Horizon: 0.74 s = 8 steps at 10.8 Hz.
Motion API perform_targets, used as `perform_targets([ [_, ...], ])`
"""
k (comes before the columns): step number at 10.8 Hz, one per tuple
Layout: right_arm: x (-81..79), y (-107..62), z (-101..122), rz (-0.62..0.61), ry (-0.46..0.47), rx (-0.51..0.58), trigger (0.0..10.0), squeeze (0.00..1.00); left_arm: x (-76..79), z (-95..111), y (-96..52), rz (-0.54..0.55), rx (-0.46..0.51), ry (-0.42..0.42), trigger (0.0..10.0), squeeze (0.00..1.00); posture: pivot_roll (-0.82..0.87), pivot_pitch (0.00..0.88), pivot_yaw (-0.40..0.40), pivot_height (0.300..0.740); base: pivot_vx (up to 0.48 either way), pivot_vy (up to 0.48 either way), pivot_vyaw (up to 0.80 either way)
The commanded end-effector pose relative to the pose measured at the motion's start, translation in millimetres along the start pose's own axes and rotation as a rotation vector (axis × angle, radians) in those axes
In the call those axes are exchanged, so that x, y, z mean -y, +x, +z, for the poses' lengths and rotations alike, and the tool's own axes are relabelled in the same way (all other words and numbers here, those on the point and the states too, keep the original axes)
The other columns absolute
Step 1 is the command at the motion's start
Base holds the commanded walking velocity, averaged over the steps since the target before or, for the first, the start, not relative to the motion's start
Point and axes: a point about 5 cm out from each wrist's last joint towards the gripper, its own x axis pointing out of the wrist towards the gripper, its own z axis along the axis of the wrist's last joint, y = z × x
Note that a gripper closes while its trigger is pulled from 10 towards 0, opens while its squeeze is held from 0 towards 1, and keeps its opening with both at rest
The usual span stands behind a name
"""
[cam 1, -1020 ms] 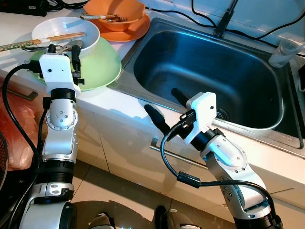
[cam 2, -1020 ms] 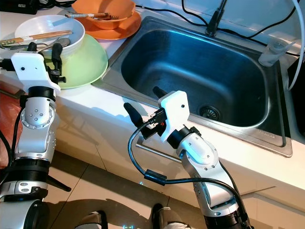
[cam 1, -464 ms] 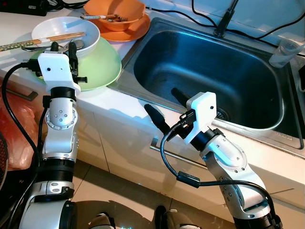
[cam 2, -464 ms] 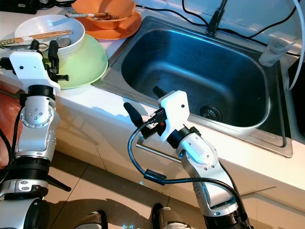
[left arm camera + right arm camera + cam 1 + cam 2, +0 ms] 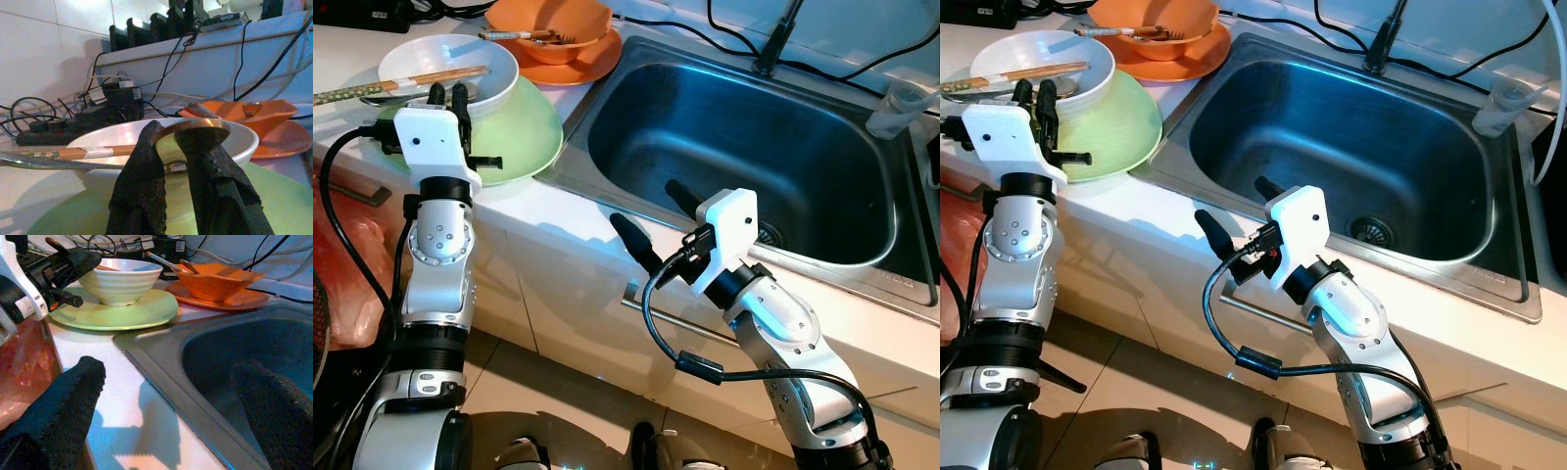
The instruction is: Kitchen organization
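A white bowl (image 5: 440, 54) stands on a light green plate (image 5: 524, 132) on the counter at the far left. Across the bowl lie wooden chopsticks (image 5: 421, 78) and a metal spoon (image 5: 472, 91). My left gripper (image 5: 447, 94) is at the bowl's near rim. Its fingers are drawn nearly together, with the spoon's head right at their tips (image 5: 168, 134). Whether they pinch it I cannot tell. My right gripper (image 5: 656, 217) hangs open over the counter edge in front of the steel sink (image 5: 734, 147), holding nothing.
An orange bowl (image 5: 548, 20) with utensils sits on an orange plate (image 5: 592, 67) behind the green plate. A clear plastic cup (image 5: 901, 106) stands at the sink's far right. Cables and a power strip (image 5: 78, 122) run along the back. A red bag (image 5: 342, 284) lies low on the left.
My left gripper's fingers have drawn together from wide apart and shifted slightly toward the bowl's rim. The right arm has stayed still.
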Motion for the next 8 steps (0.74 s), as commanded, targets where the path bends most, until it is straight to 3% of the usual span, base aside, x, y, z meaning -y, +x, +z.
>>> perform_targets([
  [1, 2.9, -0.2, -1, -0.011, -0.01, -0.002, 10.0, 0.0, 3.7, 4, 3.3, -0.018, 0.02, -0.011, 0.0, 0.0, -0.05, 0.181, -0.104, 0.74, 0.0, 0.0, 0.0],
  [5, 3.9, 0.5, -1, -0.018, -0.012, 0.002, 10.0, 0.0, 6.4, 13, 6.0, -0.031, 0.066, -0.007, 0.0, 0.0, -0.05, 0.176, -0.104, 0.74, 0.0, 0.0, 0.0],
  [8, 5.6, 2.6, -1, -0.022, -0.015, 0.009, 10.0, 0.0, 11.4, 37, 10.8, -0.037, 0.164, -0.009, 0.0, 0.0, -0.05, 0.167, -0.105, 0.74, 0.0, 0.0, 0.0],
])
